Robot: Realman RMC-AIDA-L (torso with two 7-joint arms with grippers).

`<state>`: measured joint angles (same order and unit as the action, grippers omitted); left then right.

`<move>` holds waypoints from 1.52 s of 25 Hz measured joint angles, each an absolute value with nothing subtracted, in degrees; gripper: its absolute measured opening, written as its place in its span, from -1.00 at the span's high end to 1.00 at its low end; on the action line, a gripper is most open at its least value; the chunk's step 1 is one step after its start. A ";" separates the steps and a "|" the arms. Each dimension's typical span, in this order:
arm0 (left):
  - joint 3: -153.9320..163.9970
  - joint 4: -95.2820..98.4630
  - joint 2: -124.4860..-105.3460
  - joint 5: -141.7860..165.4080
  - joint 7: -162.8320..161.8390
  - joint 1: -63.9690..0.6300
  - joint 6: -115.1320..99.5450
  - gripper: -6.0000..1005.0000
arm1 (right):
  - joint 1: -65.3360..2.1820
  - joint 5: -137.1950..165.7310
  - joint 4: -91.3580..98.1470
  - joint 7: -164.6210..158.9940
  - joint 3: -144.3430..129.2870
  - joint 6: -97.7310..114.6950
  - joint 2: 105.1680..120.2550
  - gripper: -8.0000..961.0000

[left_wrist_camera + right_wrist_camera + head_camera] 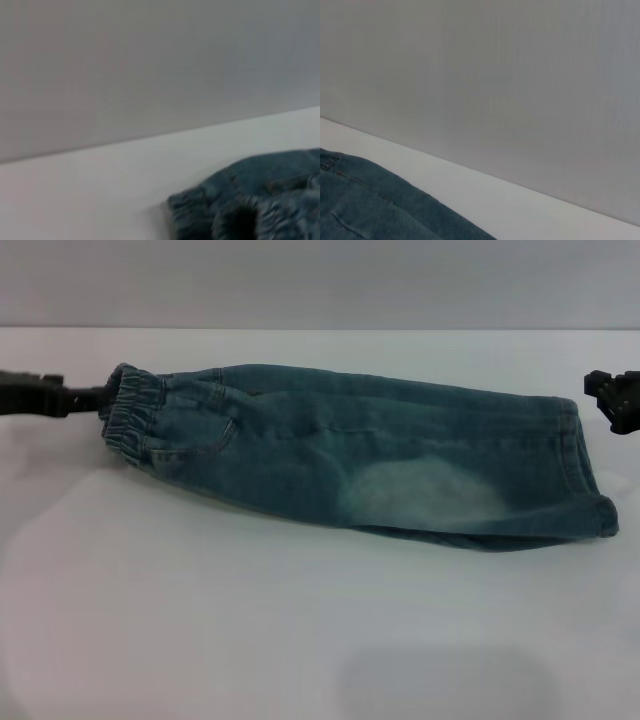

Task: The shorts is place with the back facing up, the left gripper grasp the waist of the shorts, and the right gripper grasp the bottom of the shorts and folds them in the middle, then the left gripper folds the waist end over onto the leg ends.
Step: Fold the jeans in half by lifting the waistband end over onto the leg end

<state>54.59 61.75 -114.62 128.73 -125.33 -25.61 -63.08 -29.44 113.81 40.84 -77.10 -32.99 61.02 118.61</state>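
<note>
We can't tell if our left gripper (85,397) truly pinches the shorts' (360,455) waistband (130,415), so lifting may drop it.

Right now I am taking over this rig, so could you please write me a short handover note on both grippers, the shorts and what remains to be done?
Left gripper: at the elastic waist of the denim shorts, touching it at the table's left; the fingers are open.
Right gripper: just off the leg hems, at the right, apart from the cloth.
Shorts: lying flat on the white table, already folded lengthwise, waist left, hems right.
Done: the lengthwise fold.
Left: left gripper carries the waist end over onto the leg ends.
</note>
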 joint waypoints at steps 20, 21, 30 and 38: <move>51.87 55.21 -114.82 138.04 -126.58 -28.18 -65.39 -0.43 | -30.02 113.81 40.69 -76.63 -33.57 60.54 118.74 0.98; 52.01 55.20 -114.61 139.31 -126.57 -28.54 -65.96 -0.43 | -30.07 113.81 40.65 -76.63 -33.58 60.53 118.74 0.98; 52.06 55.81 -115.07 142.66 -126.44 -30.29 -67.11 -0.43 | -30.25 113.82 40.58 -76.64 -33.66 60.46 118.66 0.99; 52.10 55.96 -115.75 142.71 -126.41 -32.21 -67.59 -0.42 | -30.05 113.82 40.51 -76.64 -33.66 59.80 118.65 0.98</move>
